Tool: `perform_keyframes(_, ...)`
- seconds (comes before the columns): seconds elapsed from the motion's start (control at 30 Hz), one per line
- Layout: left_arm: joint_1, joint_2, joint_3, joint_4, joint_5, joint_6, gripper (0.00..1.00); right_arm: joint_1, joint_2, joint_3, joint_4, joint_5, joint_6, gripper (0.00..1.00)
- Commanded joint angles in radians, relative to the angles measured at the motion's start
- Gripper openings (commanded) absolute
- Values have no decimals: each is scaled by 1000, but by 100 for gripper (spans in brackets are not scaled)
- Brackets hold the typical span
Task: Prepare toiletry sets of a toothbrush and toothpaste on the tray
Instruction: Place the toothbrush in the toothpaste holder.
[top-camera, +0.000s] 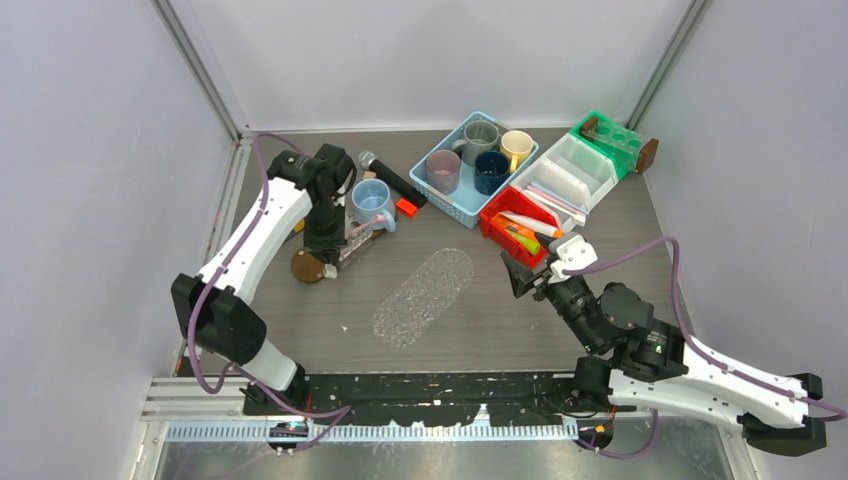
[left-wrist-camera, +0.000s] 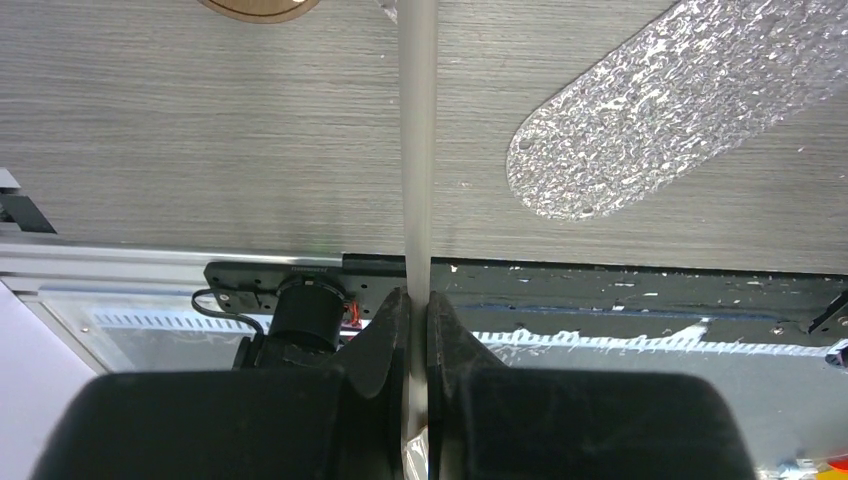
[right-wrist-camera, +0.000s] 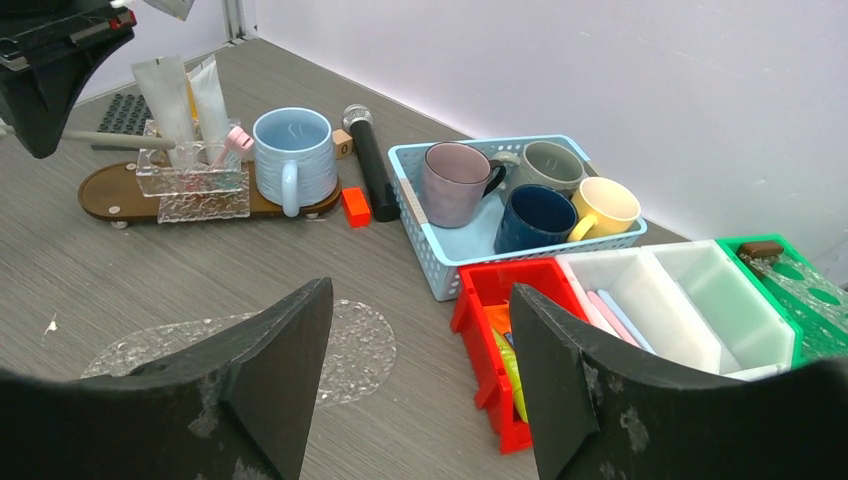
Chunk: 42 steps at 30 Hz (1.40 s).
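Note:
My left gripper (top-camera: 326, 240) (left-wrist-camera: 418, 300) is shut on a slim white toothbrush (left-wrist-camera: 418, 150). It holds the toothbrush beside a clear holder (right-wrist-camera: 195, 180) on the wooden tray (right-wrist-camera: 100, 195). The toothbrush (right-wrist-camera: 120, 140) reaches level toward the holder. Two white toothpaste tubes (right-wrist-camera: 165, 90) and a pink toothbrush (right-wrist-camera: 238, 138) stand in the holder. My right gripper (top-camera: 525, 275) (right-wrist-camera: 420, 340) is open and empty, just in front of the red bin (right-wrist-camera: 490, 300) of toothpaste tubes (top-camera: 522, 235). More toothbrushes (right-wrist-camera: 615, 315) lie in the white bin (top-camera: 570, 170).
A clear glass oval tray (top-camera: 425, 295) (left-wrist-camera: 680, 110) lies mid-table. A light blue mug (top-camera: 372, 200), black microphone (top-camera: 390, 178) and orange block (top-camera: 405, 207) sit by the wooden tray. A blue basket (top-camera: 450, 205) holds several mugs. A green bin (top-camera: 610, 135) stands at the back right.

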<state>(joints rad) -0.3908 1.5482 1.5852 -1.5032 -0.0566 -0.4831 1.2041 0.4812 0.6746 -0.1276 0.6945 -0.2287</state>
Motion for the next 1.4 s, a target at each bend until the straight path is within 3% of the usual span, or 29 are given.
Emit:
perform_keyframes(0.0,18,21,48,14,29,46,3,6,-13,1,37,13,11,71)
perform_keyframes(1.37,49,167,41,82,-45,13,16,49,-31,-19,59,55,-2,72)
